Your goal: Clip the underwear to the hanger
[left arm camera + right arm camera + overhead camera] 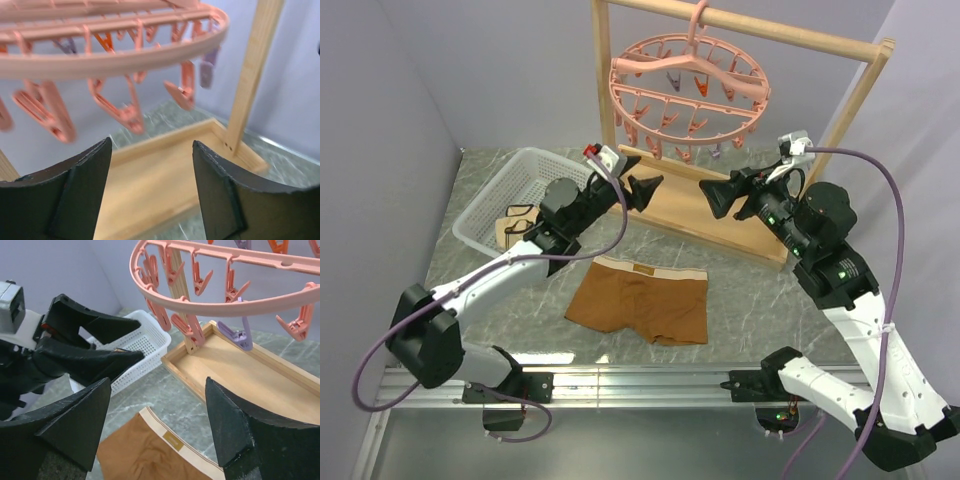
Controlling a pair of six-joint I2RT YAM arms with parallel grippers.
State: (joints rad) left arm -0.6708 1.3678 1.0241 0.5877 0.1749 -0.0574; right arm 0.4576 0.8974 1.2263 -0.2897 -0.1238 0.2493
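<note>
The brown underwear [640,301] lies flat on the marble table, tan waistband toward the rack; it also shows in the right wrist view [150,455]. The salmon-pink round hanger [688,88] hangs by its hook from the wooden rack's top bar, clips dangling; it shows in the left wrist view [115,62] and the right wrist view [225,305]. My left gripper [648,190] is open and empty, raised below the hanger's left side. My right gripper [717,195] is open and empty, raised facing the left one, above the underwear's far edge.
The wooden rack [855,110] stands on a wooden tray base [690,205] at the back. A white perforated basket [510,195] at the left holds a beige garment with dark trim [517,227]. A metal rail [620,378] runs along the near edge.
</note>
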